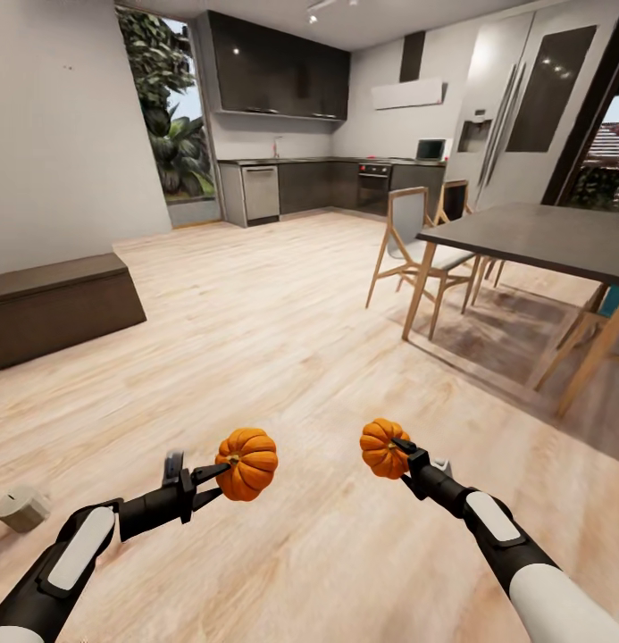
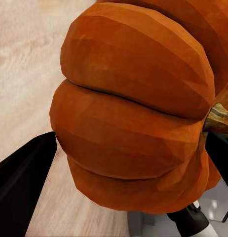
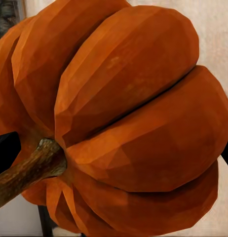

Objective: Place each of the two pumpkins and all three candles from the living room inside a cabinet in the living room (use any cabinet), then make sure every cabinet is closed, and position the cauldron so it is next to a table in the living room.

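Left hand [image 1: 221, 467] and right hand [image 1: 400, 453] each clamp a pumpkin [image 1: 247, 463] [image 1: 382, 447].

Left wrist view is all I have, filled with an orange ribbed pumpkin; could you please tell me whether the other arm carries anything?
Observer: Yes, the right tool holds a second orange ribbed pumpkin above the pale wood floor.
Operator: Thank you. Where is the cabinet?
Observer: The long low dark-brown wooden cabinet stands against the wall, ahead on the robot's left, with its fronts shut.
Operator: Are any candles in sight?
Observer: One stubby beige candle lies on the floor beside the left arm.
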